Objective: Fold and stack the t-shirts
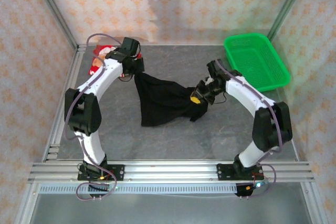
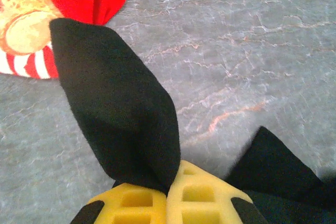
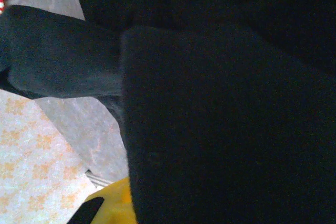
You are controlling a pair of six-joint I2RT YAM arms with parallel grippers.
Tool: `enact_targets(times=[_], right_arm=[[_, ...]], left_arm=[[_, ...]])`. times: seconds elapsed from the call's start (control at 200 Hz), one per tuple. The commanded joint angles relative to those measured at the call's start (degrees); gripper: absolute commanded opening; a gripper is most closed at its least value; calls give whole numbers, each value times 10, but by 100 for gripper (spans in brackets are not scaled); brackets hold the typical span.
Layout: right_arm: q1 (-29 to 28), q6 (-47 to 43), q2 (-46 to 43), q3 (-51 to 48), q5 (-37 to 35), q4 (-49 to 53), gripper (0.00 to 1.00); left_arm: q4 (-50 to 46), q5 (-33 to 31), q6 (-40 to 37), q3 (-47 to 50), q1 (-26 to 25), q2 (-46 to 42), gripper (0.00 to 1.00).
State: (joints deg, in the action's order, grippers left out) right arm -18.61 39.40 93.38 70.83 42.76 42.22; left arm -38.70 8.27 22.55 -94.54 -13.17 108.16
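The black t-shirt [image 1: 163, 100] hangs stretched between my two grippers above the grey table, its lower edge drooping toward the table. My left gripper [image 1: 137, 72] is shut on one corner of it. In the left wrist view the yellow pads [image 2: 199, 198] press together on a fold of the black t-shirt [image 2: 115, 114]. My right gripper [image 1: 198, 98] holds the other end. In the right wrist view the black t-shirt [image 3: 220, 108] drapes over the jaws, and one yellow finger [image 3: 113, 203] peeks out. The red t-shirt [image 1: 100, 59] with its cartoon print [image 2: 21, 24] lies at the back left, partly behind the left arm.
A green mesh basket [image 1: 256, 61] stands at the back right of the table. Patterned walls and metal posts close the table on three sides. A metal rail [image 1: 168, 171] with both arm bases runs along the near edge.
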Motion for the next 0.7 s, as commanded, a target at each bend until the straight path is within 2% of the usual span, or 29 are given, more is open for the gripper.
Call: enact_targets(times=[0.0,0.145,0.27,0.5,0.61,0.651,0.691], right_arm=[[-1,-27,29,44,-49,-9,0],[-1,-47,54,60,-63,5,0],[-1,-65,39,42,-89,13,0],[-1,-70,-58,-63,-188,-37,0],[-1,-62,-82,-123,-179,-56,0],[-2,-61,-86,-136,-180,-44,7],[-1,-62,-93,-146,-181,-35,20]], left_arm=[[33,-11,-4,-66,8,9,0],[51,23,-10,-64,9,-4,0],[48,45,-3,-30,14,-40,0],[45,99,50,121,15,-160,0],[12,103,77,203,15,-205,0],[5,105,78,231,15,-222,0],[3,109,97,260,15,-238,0]])
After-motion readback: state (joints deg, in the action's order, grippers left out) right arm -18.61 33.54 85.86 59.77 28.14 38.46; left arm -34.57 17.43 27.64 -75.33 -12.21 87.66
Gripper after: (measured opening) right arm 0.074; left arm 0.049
